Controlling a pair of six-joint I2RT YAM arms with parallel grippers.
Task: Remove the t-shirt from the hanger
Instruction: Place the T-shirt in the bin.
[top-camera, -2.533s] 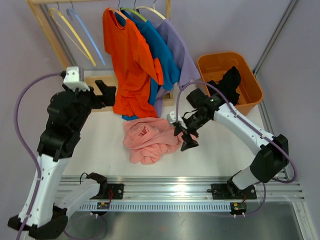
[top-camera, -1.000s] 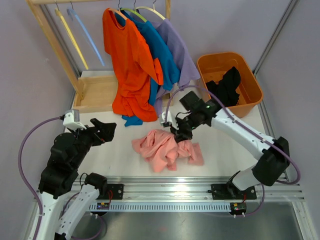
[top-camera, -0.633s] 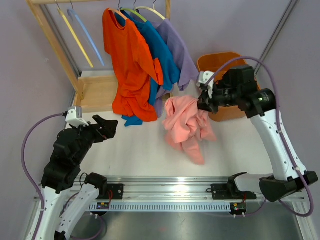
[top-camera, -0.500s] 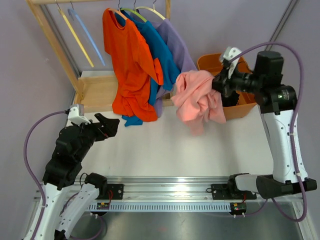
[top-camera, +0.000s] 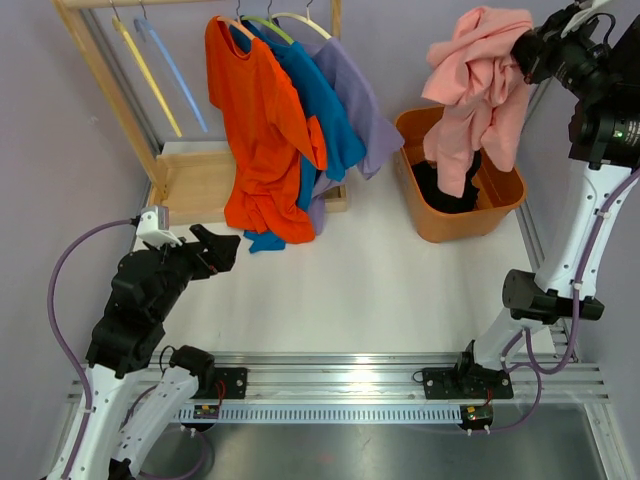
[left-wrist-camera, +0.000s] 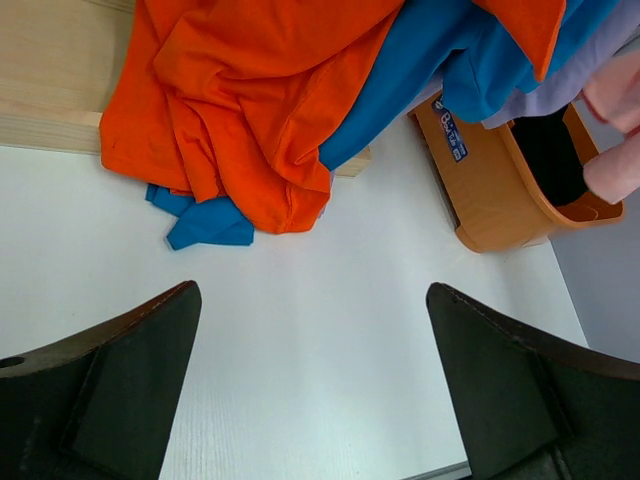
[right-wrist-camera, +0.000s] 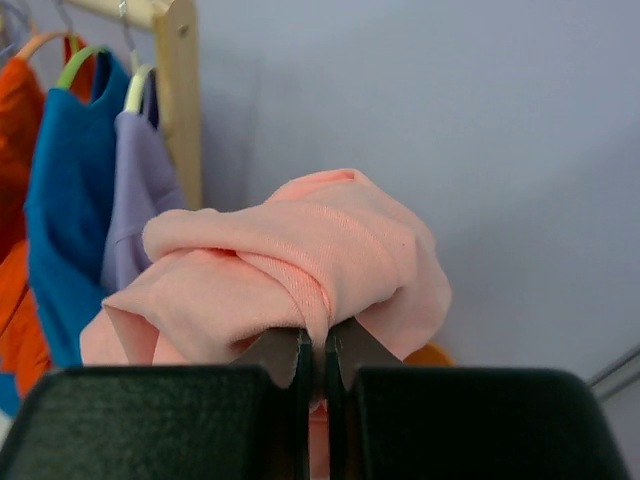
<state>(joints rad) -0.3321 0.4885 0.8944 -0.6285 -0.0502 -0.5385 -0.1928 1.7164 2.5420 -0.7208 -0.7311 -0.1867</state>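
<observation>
Above the orange bin (top-camera: 502, 196), the pink t-shirt (top-camera: 475, 80) hangs free.
Its bunched fabric sits clenched in the right pincer (right-wrist-camera: 318, 345); the left pincer (top-camera: 222, 252) stands spread wide, well above the table (top-camera: 350, 290).

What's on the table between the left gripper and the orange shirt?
Mostly bare table, clearest in the left wrist view. A blue shirt pokes its hem out beside the orange shirt, into the gap before the left gripper.
</observation>
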